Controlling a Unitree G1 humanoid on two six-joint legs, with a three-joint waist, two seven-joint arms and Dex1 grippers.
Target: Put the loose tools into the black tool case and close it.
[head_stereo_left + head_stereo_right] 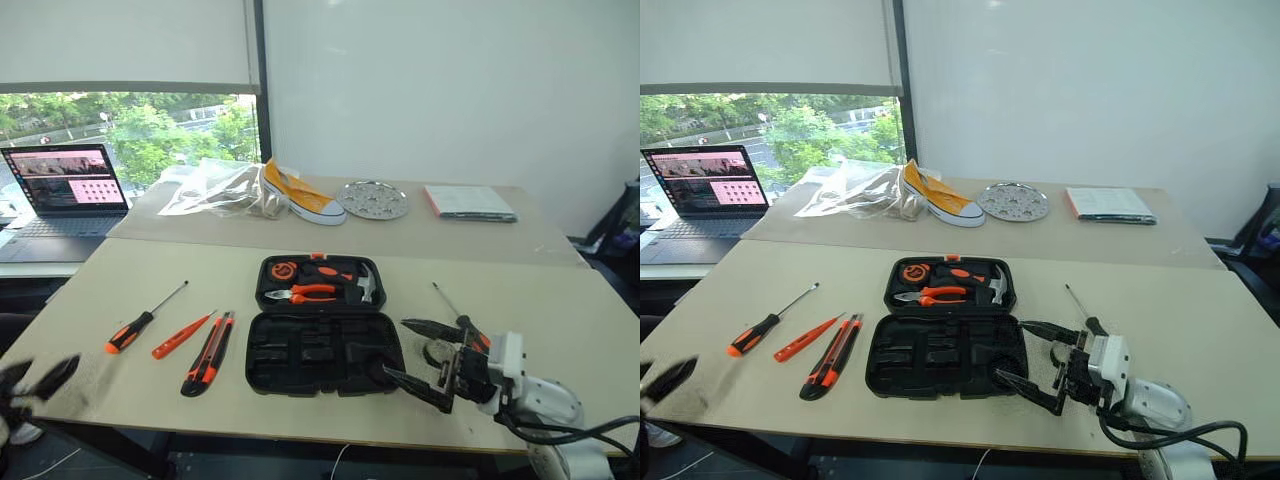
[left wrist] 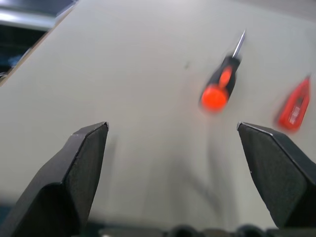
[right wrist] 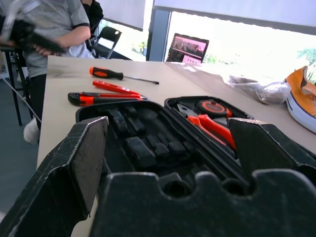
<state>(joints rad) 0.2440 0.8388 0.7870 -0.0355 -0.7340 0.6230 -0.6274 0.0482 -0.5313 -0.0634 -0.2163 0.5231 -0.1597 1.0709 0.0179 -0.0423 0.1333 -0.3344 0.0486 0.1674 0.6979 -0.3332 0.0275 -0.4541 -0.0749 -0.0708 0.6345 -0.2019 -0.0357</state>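
The black tool case lies open at mid-table. Its far half holds pliers, a hammer and a round tape measure, and its near half shows bare recesses. Left of it lie a black-and-orange screwdriver, a slim orange screwdriver and the utility knife. A second long screwdriver and a small black tape roll lie right of the case, partly behind my right gripper. That gripper is open, pointing at the case's right edge. My left gripper hangs open at the table's near left corner, short of the screwdriver.
A laptop stands left of a second table behind, which carries a crumpled plastic bag, a yellow shoe, a round metal plate and a notebook. A person sits beyond the table's left end.
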